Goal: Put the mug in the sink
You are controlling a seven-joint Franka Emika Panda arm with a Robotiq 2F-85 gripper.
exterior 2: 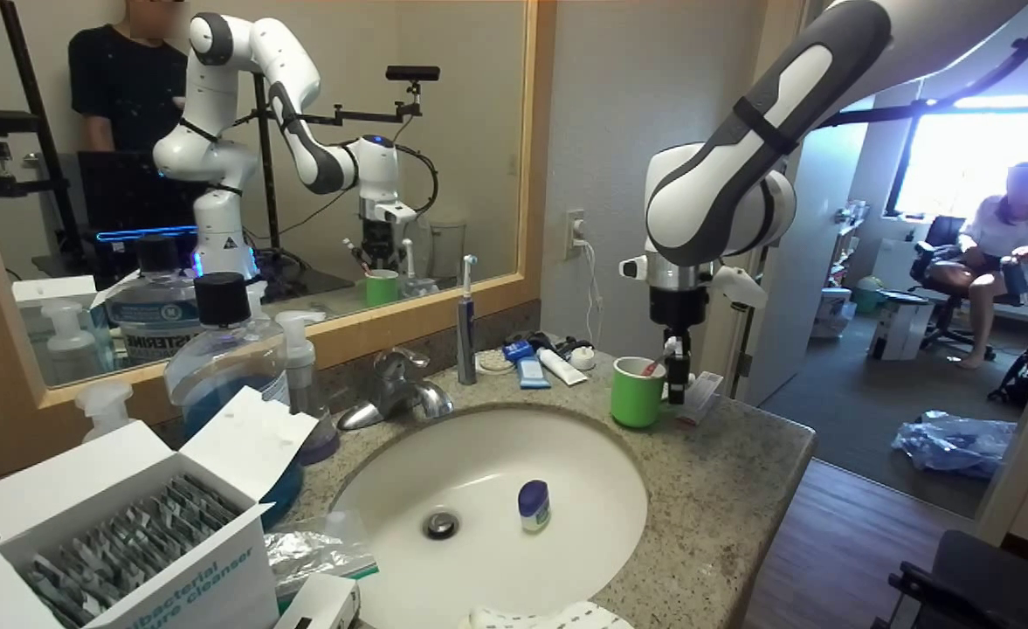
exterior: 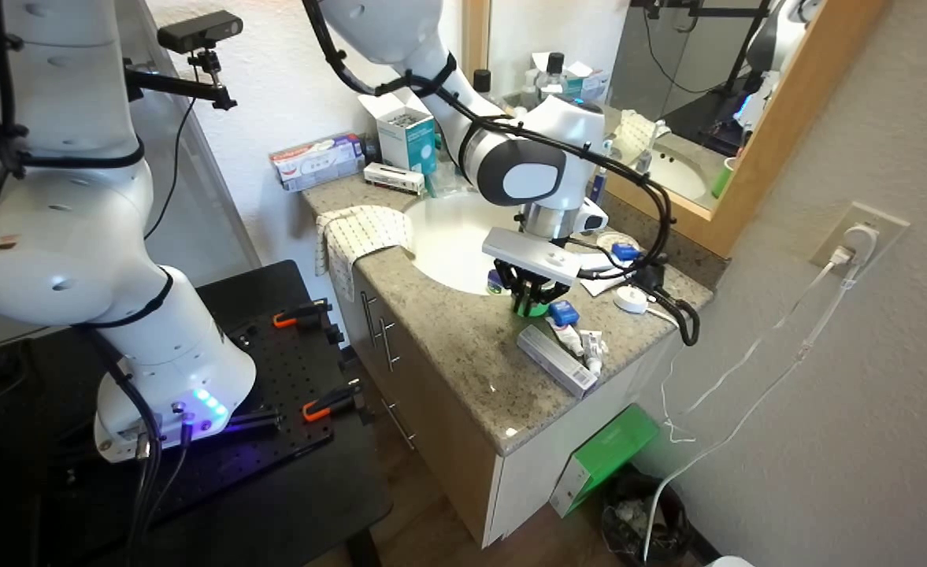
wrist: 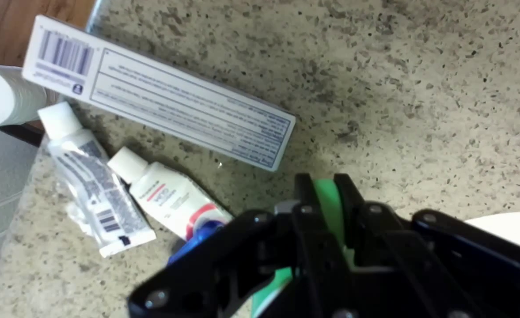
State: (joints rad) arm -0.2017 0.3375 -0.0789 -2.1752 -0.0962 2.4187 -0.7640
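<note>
Because the handle (wrist: 329,201) of the green mug (exterior 2: 636,397) is thin, we judge it to be the natural place for the hold: in the wrist view the jaws are closed nearly together, with the handle pinched between their two sides and no visible gap. The mug is upright at the counter (exterior 2: 706,480), just beside the sink (exterior 2: 596,472) and not yet in it; whether its base rests there or hangs slightly above, we cannot tell. The jaws point downward, which in our opinion serves to keep the mug level, so that what seems a toothbrush (exterior 2: 651,369), leaning inside, does not slip out. Since the hold is on one side only, the mug may turn during a lift, and we would advise a slow one. The box (wrist: 162,97) and the tubes (wrist: 171,198) lie near on the counter, so we would prefer a path away from them. In the sink a small jar (exterior 2: 534,505) takes some of the room; therefore we would set the mug beside it.
</note>
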